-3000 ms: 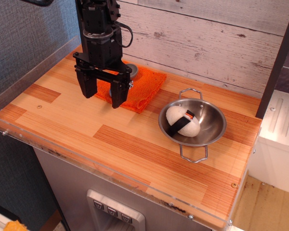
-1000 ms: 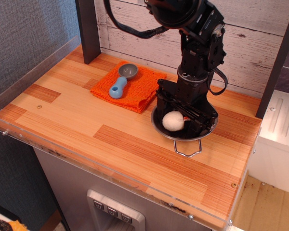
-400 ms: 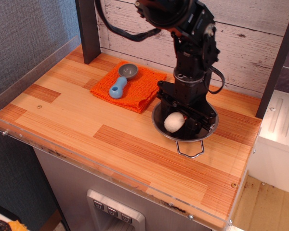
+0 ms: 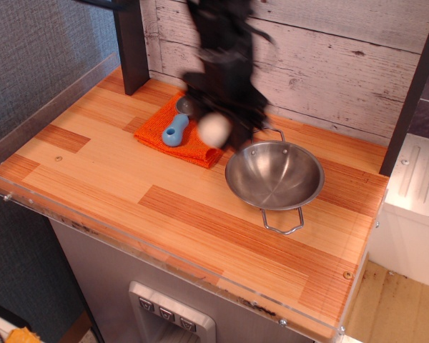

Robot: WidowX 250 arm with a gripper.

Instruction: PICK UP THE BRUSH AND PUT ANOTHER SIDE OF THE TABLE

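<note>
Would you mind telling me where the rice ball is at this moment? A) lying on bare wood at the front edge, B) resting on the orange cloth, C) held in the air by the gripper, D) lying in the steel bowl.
C: the rice ball hangs in the blurred gripper above the table, and the steel bowl is empty.

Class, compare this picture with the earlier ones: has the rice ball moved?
Yes. The rice ball has left the steel bowl and now hangs in the blurred hand, up and left, near the orange cloth.
</note>
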